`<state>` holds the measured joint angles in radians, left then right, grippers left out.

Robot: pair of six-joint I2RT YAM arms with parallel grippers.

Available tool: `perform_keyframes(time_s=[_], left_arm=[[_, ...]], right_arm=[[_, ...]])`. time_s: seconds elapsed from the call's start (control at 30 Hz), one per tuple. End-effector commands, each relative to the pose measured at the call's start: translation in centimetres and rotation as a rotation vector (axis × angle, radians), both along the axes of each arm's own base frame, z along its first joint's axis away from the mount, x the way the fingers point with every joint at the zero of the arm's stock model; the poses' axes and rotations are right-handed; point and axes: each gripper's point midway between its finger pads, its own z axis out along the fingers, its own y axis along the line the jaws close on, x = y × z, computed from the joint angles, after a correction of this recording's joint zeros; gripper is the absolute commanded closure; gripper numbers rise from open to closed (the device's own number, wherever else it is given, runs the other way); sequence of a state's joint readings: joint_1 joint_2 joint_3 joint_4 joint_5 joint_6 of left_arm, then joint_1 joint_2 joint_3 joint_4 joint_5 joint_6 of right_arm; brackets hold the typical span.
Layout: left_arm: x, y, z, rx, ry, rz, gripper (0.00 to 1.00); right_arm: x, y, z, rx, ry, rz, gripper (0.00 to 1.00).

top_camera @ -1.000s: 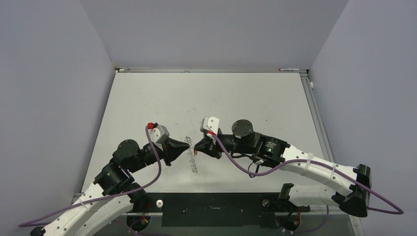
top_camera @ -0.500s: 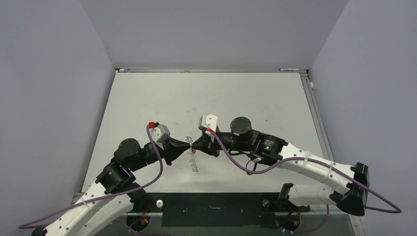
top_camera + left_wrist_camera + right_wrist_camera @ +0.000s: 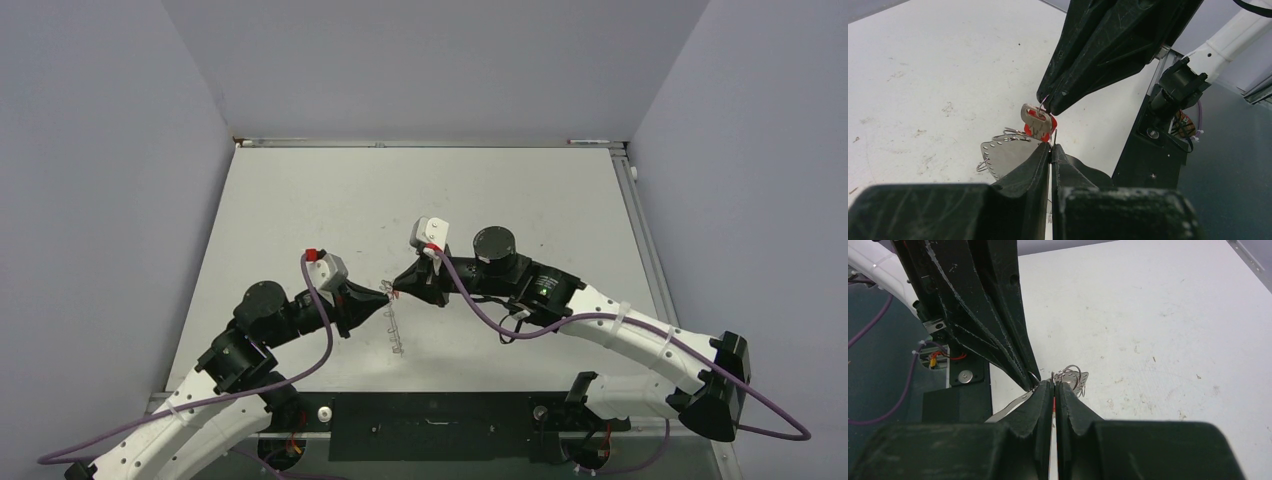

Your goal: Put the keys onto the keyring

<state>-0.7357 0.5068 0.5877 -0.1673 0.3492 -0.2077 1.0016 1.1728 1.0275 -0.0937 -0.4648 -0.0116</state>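
**A:** What is the overhead camera showing of the room?

**B:** A scuffed white table [image 3: 500, 200] is sitting between plain lilac walls [image 3: 430, 60]. A black base plate [image 3: 430, 425] is lying along the table's near edge. Both arms are reaching out beyond that plate, and their tips are meeting past its left part.

**A:** And the pincers?

**B:** The left gripper [image 3: 386, 295] and the right gripper [image 3: 400, 289] are pointing at each other, tips nearly touching, and both are looking closed. A red speck, the key [image 3: 393, 292], is showing between them. The keyring [image 3: 395, 330] is running as a thin silvery line from the tips back toward the plate.

**A:** Is the left wrist camera giving more?

**B:** Yes. The left fingers [image 3: 1033, 165] are pressing together with only a hairline gap, pinching a thin wire of the keyring. The right gripper is pointing down at them from above, closed, with a wire loop [image 3: 1042, 106] at its tip. The key is hanging just under that tip, its red head peeking from behind a silvery plate. A perforated silvery tab [image 3: 1007, 154] is sitting beside the left fingertips, on the side away from the base plate.

**A:** And the right wrist camera?

**B:** The right fingers [image 3: 1038, 405] are clamping shut, and a red sliver is showing in the slit between them. The left gripper's closed tip is touching them on the base plate side. Silvery loops [image 3: 1071, 375] are bunching on the opposite side. I cannot tell whether the key is threaded onto the wire.
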Motion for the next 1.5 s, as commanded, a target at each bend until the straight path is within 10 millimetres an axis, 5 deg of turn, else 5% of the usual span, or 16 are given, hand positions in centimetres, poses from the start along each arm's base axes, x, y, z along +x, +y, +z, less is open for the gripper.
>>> perform_keyframes(time_s=[0.0, 0.3, 1.47], left_arm=[[0.0, -0.3, 2.4, -0.064, -0.055, -0.016, 1.00], [0.3, -0.2, 2.5, -0.063, -0.059, -0.002, 1.00], [0.2, -0.3, 2.5, -0.075, -0.048, -0.017, 1.00]], right_arm=[[-0.6, 0.8, 2.4, 0.083, -0.025, 0.061, 0.95], [-2.0, 0.0, 2.4, 0.089, -0.019, 0.132, 0.95], [-0.5, 0.8, 0.7, 0.096, 0.108, 0.113, 0.95]])
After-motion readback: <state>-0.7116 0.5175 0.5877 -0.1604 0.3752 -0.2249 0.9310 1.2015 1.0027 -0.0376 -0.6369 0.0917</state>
